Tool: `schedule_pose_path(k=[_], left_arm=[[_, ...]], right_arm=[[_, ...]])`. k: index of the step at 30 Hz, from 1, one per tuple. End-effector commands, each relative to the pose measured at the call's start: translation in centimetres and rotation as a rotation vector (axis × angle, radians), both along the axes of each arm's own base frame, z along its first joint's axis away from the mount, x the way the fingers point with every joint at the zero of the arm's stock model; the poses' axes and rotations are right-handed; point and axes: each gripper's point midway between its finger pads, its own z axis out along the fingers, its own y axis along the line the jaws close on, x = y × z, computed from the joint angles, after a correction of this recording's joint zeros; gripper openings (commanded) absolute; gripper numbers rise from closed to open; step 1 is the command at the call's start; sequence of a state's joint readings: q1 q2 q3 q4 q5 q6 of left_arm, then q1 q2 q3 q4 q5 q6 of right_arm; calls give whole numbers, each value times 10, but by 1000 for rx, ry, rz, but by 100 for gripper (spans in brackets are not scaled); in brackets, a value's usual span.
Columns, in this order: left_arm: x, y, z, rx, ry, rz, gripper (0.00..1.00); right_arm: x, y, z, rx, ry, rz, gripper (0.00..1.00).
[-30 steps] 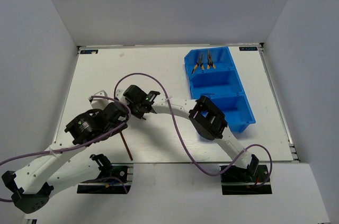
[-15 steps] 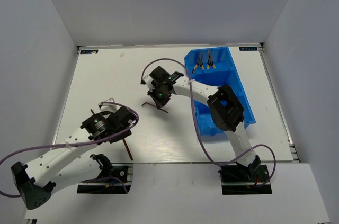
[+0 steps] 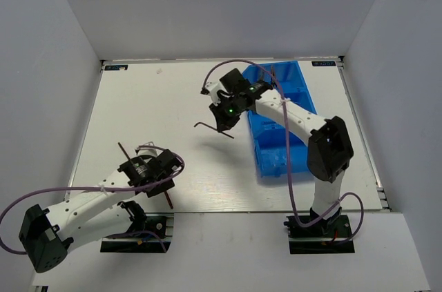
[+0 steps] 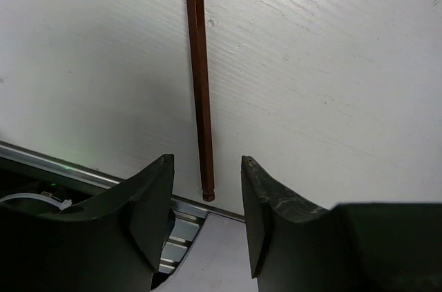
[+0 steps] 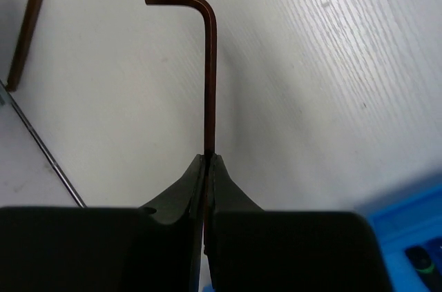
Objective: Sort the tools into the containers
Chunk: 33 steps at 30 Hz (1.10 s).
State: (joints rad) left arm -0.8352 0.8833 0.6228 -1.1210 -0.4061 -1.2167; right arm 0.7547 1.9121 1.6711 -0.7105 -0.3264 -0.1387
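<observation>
Dark L-shaped metal hex key: pinched in the closed right gripper.
Bright blue plastic bin: three o'clock of it; best released low inside.
Left gripper: parted, empty.

My work surface is a white table with a faint grain across the top. A metal rail runs along its near edge, at 6 o'clock. Three items lie directly on it.

1. One blue bin sits at 2 o'clock from the table centre. Its long side runs from far to near, and my right arm partly covers it.
2. One dark L-shaped hex key lies flat at 7 o'clock. Its long leg ends just short of the rail, and its bend lies at the far end.
3. One dark rod-like tool lies partly hidden under my left gripper.
</observation>
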Motion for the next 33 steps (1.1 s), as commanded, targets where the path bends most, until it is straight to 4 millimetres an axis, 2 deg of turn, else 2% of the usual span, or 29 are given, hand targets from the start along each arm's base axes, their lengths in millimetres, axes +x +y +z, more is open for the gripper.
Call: schedule_pose_path(k=[1,2,3,4,6,7,8,10,11,12,13,14,15,16,17,18,19,20,21,23,26,27,30,31,32,33], left_arm=[[3,-5,-6,-26,-8,61,54],[1,-3,-11,-19,-2,61,54],[3,-4,-13,-26,-8,61,54],[1,-5,-16,-31,0,59,55],[1,-5,-24,-45,2,67,55],[1,-5,-26,-52,-4,67,55],[-3,-3,-31,-55,7,65,55],[-2,-5,-35,-63,0,65,55],[-5,-2,-40,-53,9,65,55],[-2,-5,-39,-65,-2,65,55],[-1,-6,-40,-61,-1,55,55],[-1,-5,-43,-57,2,55,55],[-1,-5,-46,-44,11,47,55],[2,-9,-47,-48,5,39,55],[1,-7,-51,-37,15,39,55],[0,-6,-53,-20,27,31,55],[-1,-6,-57,-4,41,31,55],[0,-6,-59,0,45,31,54],[-1,-5,-61,13,56,32,52],[-1,-3,-63,40,66,25,48],[4,-4,-62,42,56,36,34],[5,-5,-61,45,59,36,26],[4,-4,-62,63,75,36,13],[7,-6,-60,55,68,36,4],[6,-5,-61,64,76,36,0],[9,-8,-58,61,69,21,0]], right_arm=[[-9,-37,35,9,-50,61,0],[-5,-47,38,2,-65,56,0],[-3,-63,32,-27,-88,92,0],[-7,-76,44,-28,-109,93,0],[-3,-108,35,-61,-118,109,0],[-6,-117,44,-46,-153,137,0],[-6,-135,46,-44,-163,119,0],[-21,-155,37,-64,-190,214,0],[-23,-168,45,-62,-225,203,0],[-36,-180,22,-95,-176,220,0],[-37,-187,17,-114,-217,274,0],[-26,-195,15,-133,-262,247,0],[-27,-202,15,-144,-287,249,0],[-35,-209,-2,-166,-258,273,0],[-33,-216,-3,-175,-263,252,0],[-38,-218,-8,-176,-244,252,0],[-41,-221,-11,-180,-233,256,8],[-44,-223,-13,-173,-221,256,24],[-47,-224,-13,-172,-211,255,55],[-51,-226,-13,-158,-204,241,71],[-49,-228,-6,-135,-215,206,72],[-51,-226,-3,-115,-212,204,77],[-54,-222,9,-55,-197,163,77],[-52,-223,15,-38,-200,137,77],[-51,-222,19,-26,-206,124,77],[-51,-219,23,-2,-194,102,77]])
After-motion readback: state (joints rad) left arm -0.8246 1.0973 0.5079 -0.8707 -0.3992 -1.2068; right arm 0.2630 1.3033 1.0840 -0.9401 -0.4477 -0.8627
